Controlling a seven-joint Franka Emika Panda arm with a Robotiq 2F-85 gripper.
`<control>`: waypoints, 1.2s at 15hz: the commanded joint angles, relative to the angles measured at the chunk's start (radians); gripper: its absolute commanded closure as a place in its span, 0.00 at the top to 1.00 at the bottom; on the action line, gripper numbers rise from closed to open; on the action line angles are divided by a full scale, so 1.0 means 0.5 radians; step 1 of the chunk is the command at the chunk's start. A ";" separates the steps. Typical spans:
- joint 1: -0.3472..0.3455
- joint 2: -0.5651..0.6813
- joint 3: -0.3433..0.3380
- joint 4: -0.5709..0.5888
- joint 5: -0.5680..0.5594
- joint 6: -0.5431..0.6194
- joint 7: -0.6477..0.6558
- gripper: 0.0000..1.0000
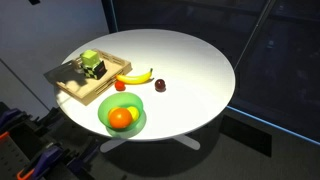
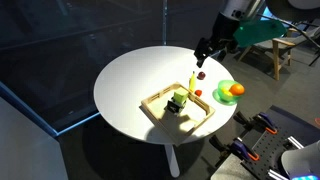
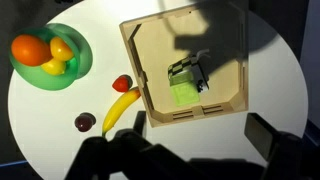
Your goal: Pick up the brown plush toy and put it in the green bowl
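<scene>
Sitting on the white table (image 1: 200, 60), the brown plush toy (image 1: 159, 87) is showing as a small, roundish, dark maroon lump, shiny and smaller than the orange (image 1: 120, 118). It is lying just beside one end of the banana (image 1: 135, 75), apart from it, and clearly outside the green bowl (image 1: 140, 108). The bowl is resting near the table's edge, holding the orange and something yellow (its shape is too blurred in the wrist view to name). A small red ball (image 1: 120, 85) is lying by the banana's other end, between the bowl and the wooden tray (image 3: 160, 50); the tray is carrying a green object (image 3: 185, 85). In an exterior view the gripper (image 2: 203, 52) is hanging above the table, over the banana and the toy, touching neither. In the wrist view its dark fingers (image 3: 268, 135) are looking spread apart, with nothing gripped between them
</scene>
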 commanded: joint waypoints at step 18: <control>-0.010 0.085 -0.160 0.110 0.024 -0.061 -0.020 1.00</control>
